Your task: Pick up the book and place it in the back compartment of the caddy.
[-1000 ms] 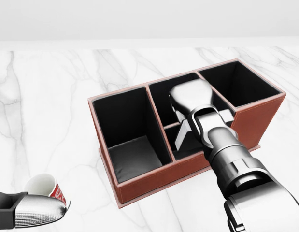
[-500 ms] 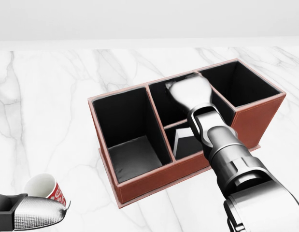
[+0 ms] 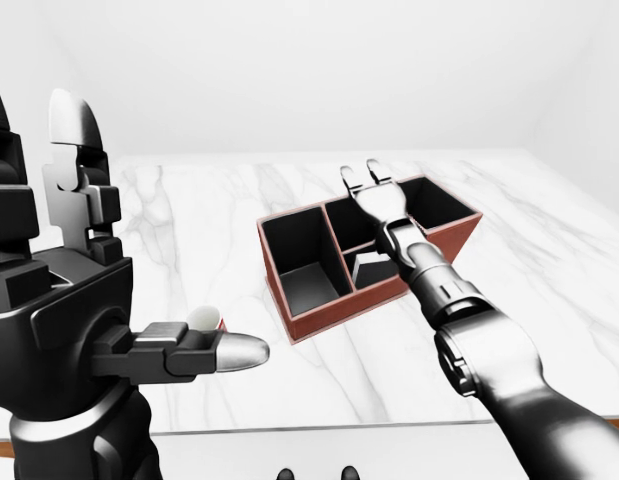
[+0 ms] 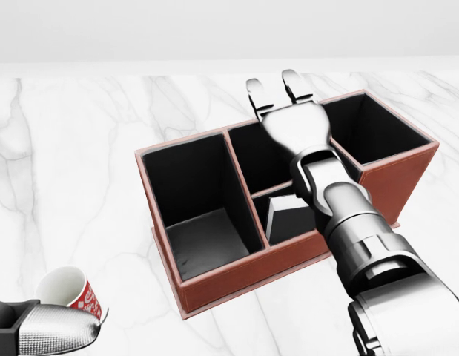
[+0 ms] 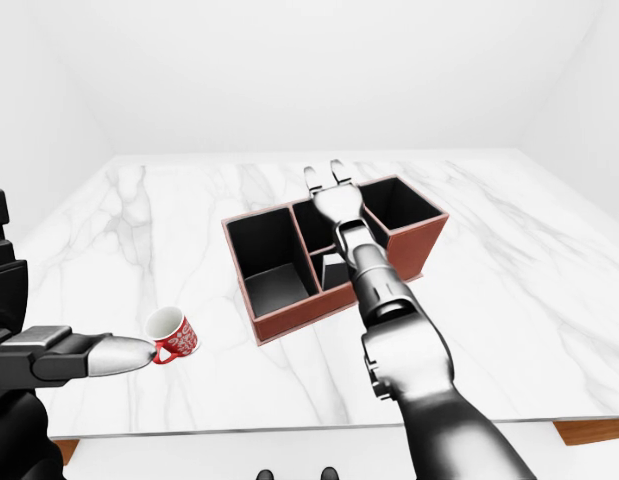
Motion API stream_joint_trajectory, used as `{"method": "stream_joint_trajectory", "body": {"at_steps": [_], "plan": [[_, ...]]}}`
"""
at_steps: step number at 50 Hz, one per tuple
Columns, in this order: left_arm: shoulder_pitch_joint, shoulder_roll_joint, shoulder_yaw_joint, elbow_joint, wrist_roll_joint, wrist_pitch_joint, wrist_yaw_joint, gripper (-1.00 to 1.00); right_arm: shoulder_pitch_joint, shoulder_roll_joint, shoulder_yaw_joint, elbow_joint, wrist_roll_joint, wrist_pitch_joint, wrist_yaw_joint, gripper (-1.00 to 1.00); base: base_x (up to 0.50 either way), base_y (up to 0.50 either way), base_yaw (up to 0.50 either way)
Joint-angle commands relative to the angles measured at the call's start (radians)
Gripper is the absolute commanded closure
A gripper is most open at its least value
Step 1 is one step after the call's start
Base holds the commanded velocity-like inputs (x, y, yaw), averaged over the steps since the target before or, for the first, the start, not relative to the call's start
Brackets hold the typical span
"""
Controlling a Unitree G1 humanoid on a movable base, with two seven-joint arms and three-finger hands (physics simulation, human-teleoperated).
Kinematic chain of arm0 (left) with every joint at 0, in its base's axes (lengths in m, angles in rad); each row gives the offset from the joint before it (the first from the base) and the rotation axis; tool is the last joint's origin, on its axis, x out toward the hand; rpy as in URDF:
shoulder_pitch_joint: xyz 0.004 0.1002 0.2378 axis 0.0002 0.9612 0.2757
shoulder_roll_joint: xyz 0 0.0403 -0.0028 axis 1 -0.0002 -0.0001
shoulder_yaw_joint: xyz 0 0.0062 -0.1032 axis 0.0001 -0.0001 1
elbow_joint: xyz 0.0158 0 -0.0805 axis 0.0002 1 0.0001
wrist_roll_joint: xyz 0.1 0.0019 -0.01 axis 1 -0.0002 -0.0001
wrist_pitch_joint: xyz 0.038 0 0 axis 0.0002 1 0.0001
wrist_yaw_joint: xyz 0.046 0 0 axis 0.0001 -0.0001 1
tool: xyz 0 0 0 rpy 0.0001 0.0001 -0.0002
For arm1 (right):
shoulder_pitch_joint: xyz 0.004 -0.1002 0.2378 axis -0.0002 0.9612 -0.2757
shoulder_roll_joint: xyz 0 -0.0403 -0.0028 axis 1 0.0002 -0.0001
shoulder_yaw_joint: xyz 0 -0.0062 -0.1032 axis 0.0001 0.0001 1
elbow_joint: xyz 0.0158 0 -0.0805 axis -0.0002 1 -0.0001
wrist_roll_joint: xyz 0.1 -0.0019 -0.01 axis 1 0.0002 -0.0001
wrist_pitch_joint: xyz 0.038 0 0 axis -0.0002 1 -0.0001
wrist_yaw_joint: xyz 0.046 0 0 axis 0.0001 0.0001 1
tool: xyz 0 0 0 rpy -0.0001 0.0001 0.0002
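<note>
We judge release done: right hand open and empty above the caddy, book seemingly in a lower-middle compartment; next, verify placement.

A white marble table with grey veining fills the middle of the right-eye view. A reddish-brown caddy with black compartments stands on it at centre. A red-and-white mug stands upright at lower left, well apart.

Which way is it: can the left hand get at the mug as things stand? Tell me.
Probably yes. In the right-eye view the left hand has its fingertip right beside the mug on the table, and nothing stands between them.
</note>
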State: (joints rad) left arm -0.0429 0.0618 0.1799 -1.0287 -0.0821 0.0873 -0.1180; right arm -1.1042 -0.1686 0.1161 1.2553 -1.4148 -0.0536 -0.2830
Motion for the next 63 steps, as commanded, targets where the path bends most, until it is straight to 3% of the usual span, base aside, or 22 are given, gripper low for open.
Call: {"method": "stream_joint_trajectory", "body": {"at_steps": [1, 7, 13, 18, 23, 34, 36, 41, 51, 63], "plan": [[0.002, 0.000, -0.005, -0.001, 0.003, 0.000, 0.000, -1.00, 0.004, -0.024, -0.025, -0.121, 0.064, -0.020, 0.055, -1.00, 0.00, 0.00, 0.00], [0.004, -0.002, -0.009, -0.004, 0.006, 0.000, 0.000, -1.00, 0.060, -0.046, -0.052, -0.307, 0.117, -0.013, 0.147, -1.00, 0.00, 0.00, 0.00], [0.010, -0.004, -0.018, -0.003, 0.011, 0.000, 0.000, -1.00, 0.147, -0.066, -0.092, -0.565, 0.169, 0.014, 0.276, -1.00, 0.00, 0.00, 0.00], [0.007, -0.005, -0.018, -0.016, 0.011, 0.000, 0.000, -1.00, 0.244, -0.073, -0.137, -0.836, 0.249, 0.059, 0.420, -1.00, 0.00, 0.00, 0.00], [0.006, -0.005, -0.017, -0.016, 0.011, 0.000, 0.000, -1.00, 0.322, -0.077, -0.173, -1.099, 0.332, 0.141, 0.554, -1.00, 0.00, 0.00, 0.00], [0.004, 0.011, -0.018, -0.019, -0.016, 0.000, 0.023, -1.00, 0.425, -0.085, -0.234, -1.557, 0.507, 0.141, 0.796, -1.00, 0.00, 0.00, 0.00], [0.006, 0.018, -0.021, -0.018, -0.029, 0.000, 0.035, -1.00, 0.452, -0.059, -0.249, -1.700, 0.601, 0.141, 0.898, -1.00, 0.00, 0.00, 0.00], [0.010, 0.030, -0.026, -0.018, -0.045, 0.000, 0.052, -1.00, 0.463, -0.095, -0.257, -1.867, 0.663, 0.141, 0.957, -1.00, 0.00, 0.00, 0.00], [0.011, 0.046, -0.026, -0.018, -0.070, 0.000, 0.073, -1.00, 0.430, -0.169, -0.291, -2.067, 0.700, 0.141, 0.981, -1.00, 0.00, 0.00, 0.00], [0.009, 0.130, -0.023, -0.018, -0.205, 0.000, 0.186, -1.00, 0.465, -0.237, -0.344, -2.253, 0.797, 0.141, 0.973, -1.00, 0.00, 0.00, 0.00]]}}
